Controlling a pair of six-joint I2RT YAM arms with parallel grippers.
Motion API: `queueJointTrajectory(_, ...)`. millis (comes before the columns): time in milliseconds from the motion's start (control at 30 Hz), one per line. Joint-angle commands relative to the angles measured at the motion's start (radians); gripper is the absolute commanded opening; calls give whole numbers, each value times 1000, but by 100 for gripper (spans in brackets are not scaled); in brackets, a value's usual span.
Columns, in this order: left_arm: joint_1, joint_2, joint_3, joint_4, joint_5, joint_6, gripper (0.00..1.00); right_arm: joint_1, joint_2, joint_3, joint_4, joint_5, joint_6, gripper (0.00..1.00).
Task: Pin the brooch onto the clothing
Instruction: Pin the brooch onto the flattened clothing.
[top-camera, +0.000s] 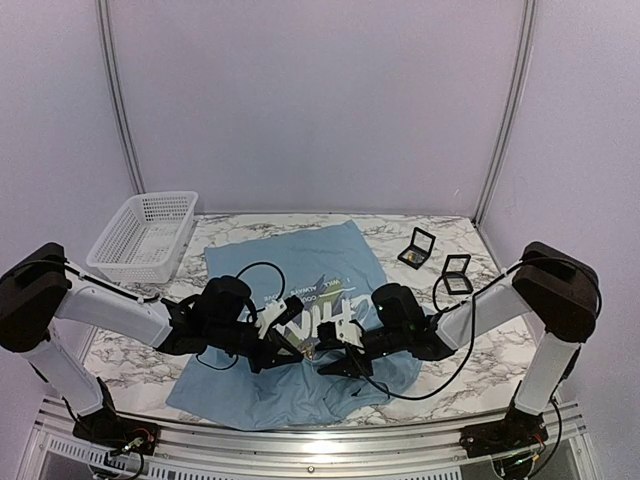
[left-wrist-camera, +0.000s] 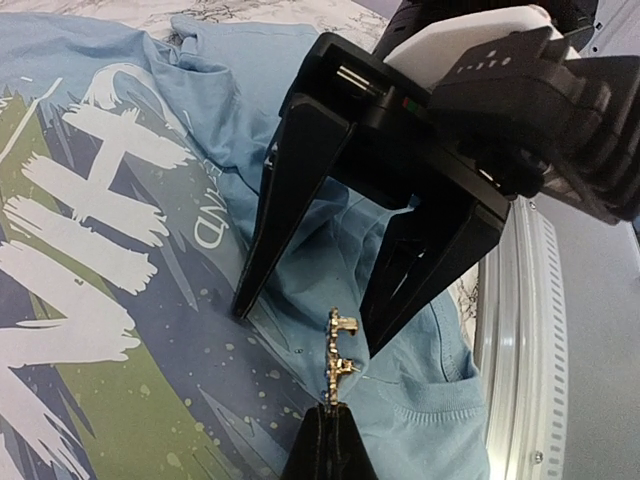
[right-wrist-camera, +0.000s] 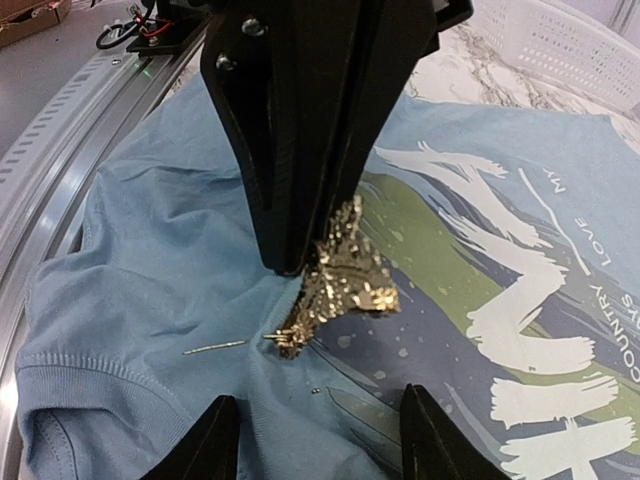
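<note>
At the far left a white mesh basket (top-camera: 135, 262) stands on the marble table (top-camera: 130, 360), beside the light blue T-shirt (top-camera: 300, 250) spread across the middle. The left gripper (left-wrist-camera: 326, 420) reaches in over the printed lettering with its jaws pressed together on the brooch (right-wrist-camera: 345, 275), an irregular, glittering gold piece that sticks out past the fingertips. In the right wrist view the brooch hangs under those closed tips. Its long axis slants from upper right down to lower left, and its lower end touches a raised fold of fabric near the print's edge. In the left wrist view it shows edge-on as a narrow strip. There it runs straight away from the left fingertips and points toward the opposing gripper. A thin gold pin (right-wrist-camera: 215, 348) runs from that lower end through the fold of fabric. The right gripper (right-wrist-camera: 319, 393) faces the brooch from the other side with its jaws spread wide and nothing between them. The brooch sits ahead of the gap, nearer one finger than the other, and I cannot tell whether that finger touches it. To the right, two small black cases (top-camera: 417, 247) (top-camera: 457, 273) rest open on the bare marble, well apart from both grippers.
</note>
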Motion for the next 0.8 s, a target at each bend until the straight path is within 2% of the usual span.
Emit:
queueJointTrajectory(0,-5,-20,9,42,52,0,0,11,37,38,41,-16,-23,50)
queueJointTrajectory(400,-5,-27,0,62,62,-4,0,19,94,68,142,-158,105,43)
queueJointTrajectory(600,-5,-24,-6,68,68,0,0,14,101,93,129,-225,143,27)
queueJointTrajectory(767,-5,-31,-20,75,44,19,0,-2,105,106,175,-293,239,29)
